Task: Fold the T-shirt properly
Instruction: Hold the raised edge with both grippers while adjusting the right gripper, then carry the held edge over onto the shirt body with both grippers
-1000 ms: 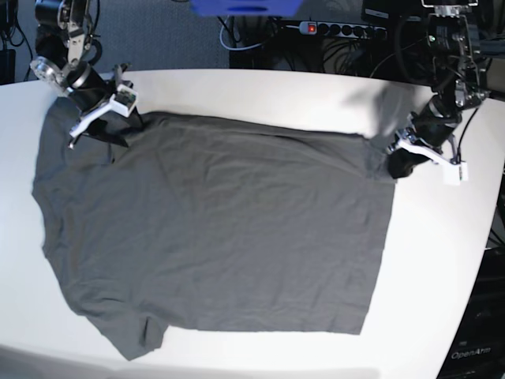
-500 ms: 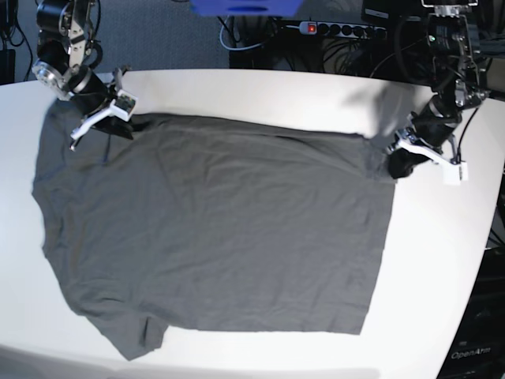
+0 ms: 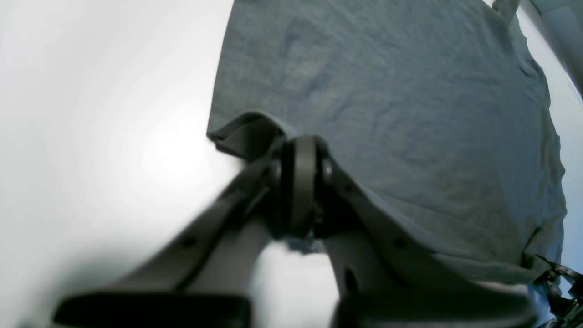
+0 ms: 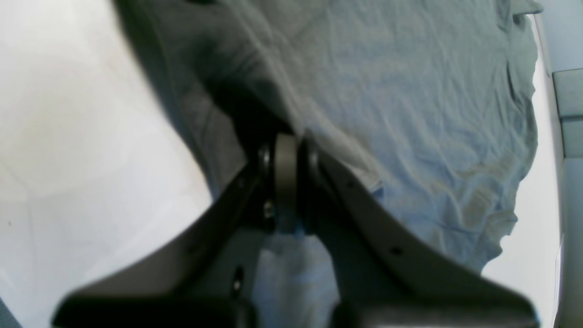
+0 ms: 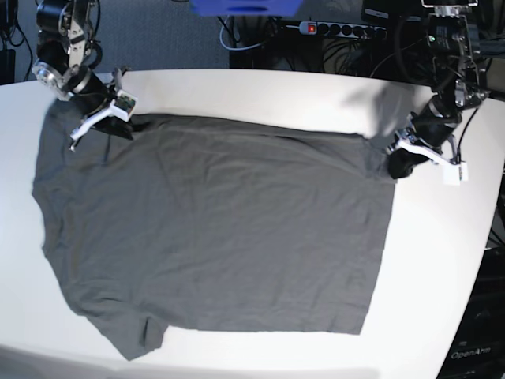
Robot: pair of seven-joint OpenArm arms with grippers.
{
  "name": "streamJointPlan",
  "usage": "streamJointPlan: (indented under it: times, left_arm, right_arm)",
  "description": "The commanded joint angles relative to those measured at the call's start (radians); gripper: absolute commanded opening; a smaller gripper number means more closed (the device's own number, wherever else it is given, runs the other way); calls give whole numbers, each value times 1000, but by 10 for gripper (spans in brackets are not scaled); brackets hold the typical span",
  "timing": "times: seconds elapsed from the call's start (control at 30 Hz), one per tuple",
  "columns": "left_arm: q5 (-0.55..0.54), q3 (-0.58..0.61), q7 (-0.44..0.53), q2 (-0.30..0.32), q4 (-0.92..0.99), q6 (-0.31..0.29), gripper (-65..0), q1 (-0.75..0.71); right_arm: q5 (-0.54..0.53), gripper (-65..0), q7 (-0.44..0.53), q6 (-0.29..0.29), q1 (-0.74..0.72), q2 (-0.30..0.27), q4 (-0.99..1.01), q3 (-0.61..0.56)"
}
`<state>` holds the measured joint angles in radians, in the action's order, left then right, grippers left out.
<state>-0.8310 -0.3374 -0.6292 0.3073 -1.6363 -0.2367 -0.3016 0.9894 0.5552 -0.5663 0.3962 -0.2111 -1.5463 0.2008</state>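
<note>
The dark grey T-shirt (image 5: 213,229) lies spread flat on the white table (image 5: 442,260), with a sleeve at the front left. At the shirt's far right corner my left gripper (image 5: 397,162) is shut on a raised fold of cloth. The left wrist view shows that gripper (image 3: 298,150) pinching the T-shirt (image 3: 387,91) at its corner. My right gripper (image 5: 126,122) is shut on the shirt's far left edge. Bunched T-shirt fabric (image 4: 410,114) sits between its jaws in the right wrist view, at the gripper (image 4: 284,150).
A power strip (image 5: 339,29) and tangled cables lie behind the table's far edge. A blue object (image 5: 245,6) hangs at the top centre. Bare white tabletop surrounds the shirt on the right and along the back.
My right gripper has shut on the shirt's far left edge and barely moved. The left gripper and the rest of the shirt have not moved.
</note>
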Motion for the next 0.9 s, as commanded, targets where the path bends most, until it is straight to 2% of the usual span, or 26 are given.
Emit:
streamJointPlan:
  times: [0.0, 0.53, 0.87]
  left_arm:
    - [-18, -7, 19, 10, -20, -10, -624, 2]
    - [-21, -13, 19, 10, -89, -10, -624, -1]
    - [-21, -62, 12, 10, -118, -10, -624, 31]
  right_arm:
    - [-11, -641, 16, 13, -6, -26, -23, 4]
    - [-11, -640, 16, 13, -69, -29, -81, 7]
    - [-11, -640, 16, 13, -112, -31, -79, 10]
